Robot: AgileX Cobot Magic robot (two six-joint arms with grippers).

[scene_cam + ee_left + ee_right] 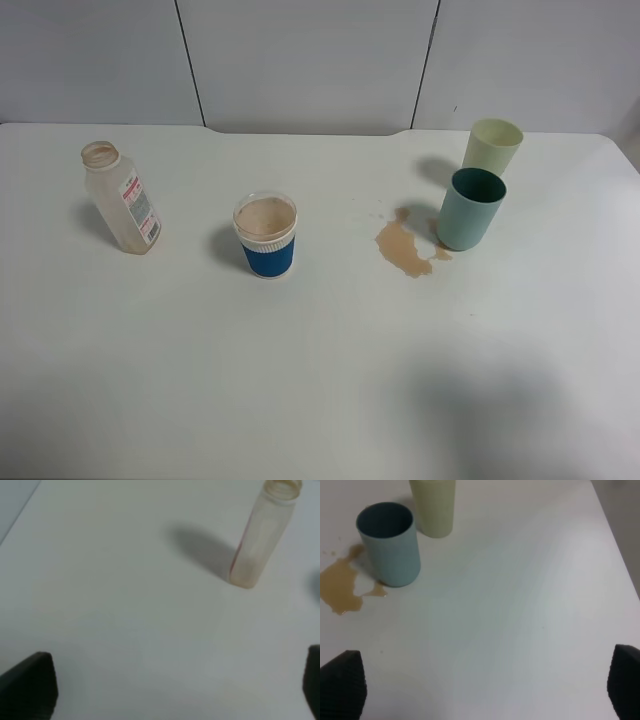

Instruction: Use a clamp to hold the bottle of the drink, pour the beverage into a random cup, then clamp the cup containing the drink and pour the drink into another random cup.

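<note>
The bottle [122,198] stands upright and uncapped at the table's left, nearly empty; the left wrist view shows it [260,540] too. The blue-banded cup [266,235] stands left of the middle, filled with light-brown beverage [265,215]. The teal cup [470,208] and the pale yellow-green cup [491,148] stand at the right; both show in the right wrist view, teal [388,543], yellow-green [433,506]. My left gripper [177,687] is open, well short of the bottle. My right gripper [485,687] is open, well short of the teal cup. Neither gripper shows in the exterior view.
A puddle of spilled light-brown drink [403,249] lies on the white table [320,380] just left of the teal cup, also in the right wrist view [340,584]. A grey panelled wall [310,60] runs behind the table's far edge.
</note>
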